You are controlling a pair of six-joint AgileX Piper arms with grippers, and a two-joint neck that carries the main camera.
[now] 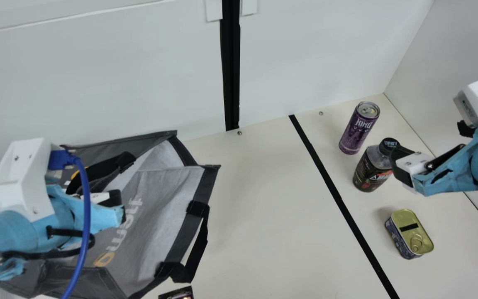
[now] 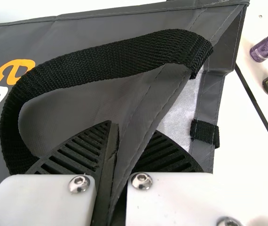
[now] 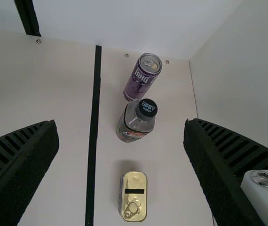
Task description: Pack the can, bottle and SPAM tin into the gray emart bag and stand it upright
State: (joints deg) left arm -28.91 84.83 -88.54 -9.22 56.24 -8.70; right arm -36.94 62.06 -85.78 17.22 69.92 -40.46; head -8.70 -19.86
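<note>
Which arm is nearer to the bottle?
Right. Its open fingers are well above the bottle; the left arm's fingers are across the table, closed on the gray bag.

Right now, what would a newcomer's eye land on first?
The big gray fabric bag, gaping at the main view's left, its cloth pinched by the left gripper. Then the slim purple metal can standing at the right, a black-capped, dark-labelled bottle just in front.
</note>
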